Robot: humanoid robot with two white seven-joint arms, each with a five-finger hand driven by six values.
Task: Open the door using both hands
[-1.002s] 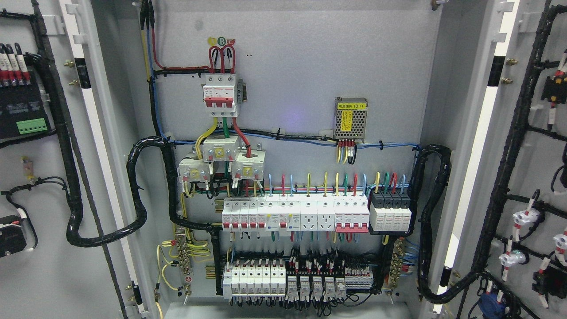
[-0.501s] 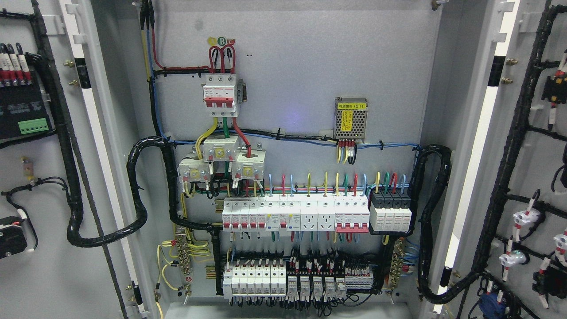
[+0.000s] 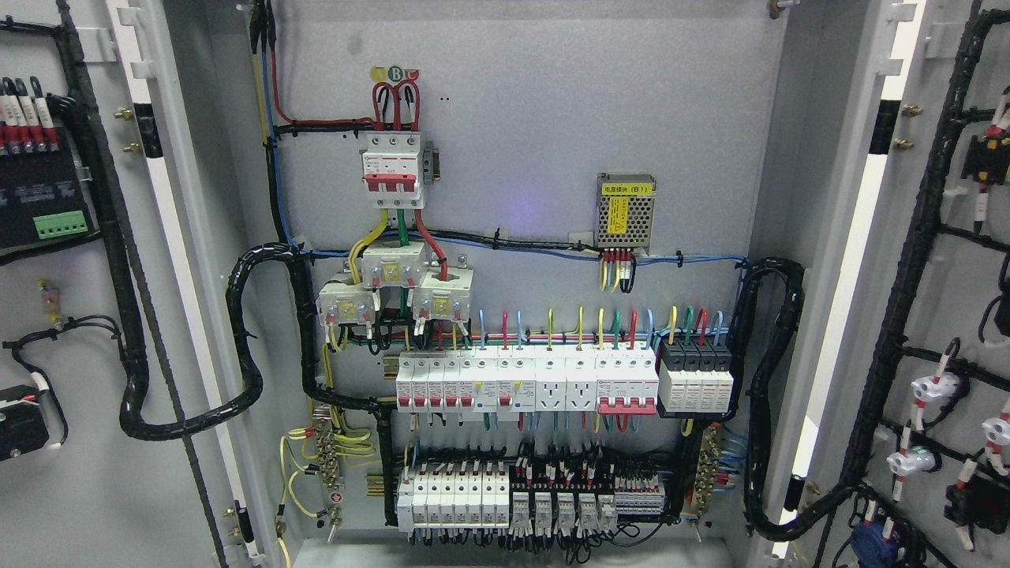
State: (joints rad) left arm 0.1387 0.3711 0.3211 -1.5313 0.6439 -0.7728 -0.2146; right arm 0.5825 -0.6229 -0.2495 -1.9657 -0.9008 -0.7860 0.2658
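Note:
The grey electrical cabinet stands wide open in front of me. Its left door (image 3: 71, 315) is swung out at the picture's left, inner face toward me, carrying black cable looms and a black module with a green terminal strip (image 3: 59, 225). The right door (image 3: 947, 300) is swung out at the right, also inner face showing, with wired switches along it. Neither of my hands nor any arm shows in the head view.
Inside, the back panel (image 3: 536, 118) holds a red-and-white main breaker (image 3: 392, 170), a small power supply (image 3: 625, 209), two rows of breakers (image 3: 525, 383) and thick black cable conduits (image 3: 245, 339) looping to both doors. The cabinet floor edge (image 3: 505, 552) shows at the bottom.
The parts on both doors have shifted very slightly in the picture; otherwise nothing has moved.

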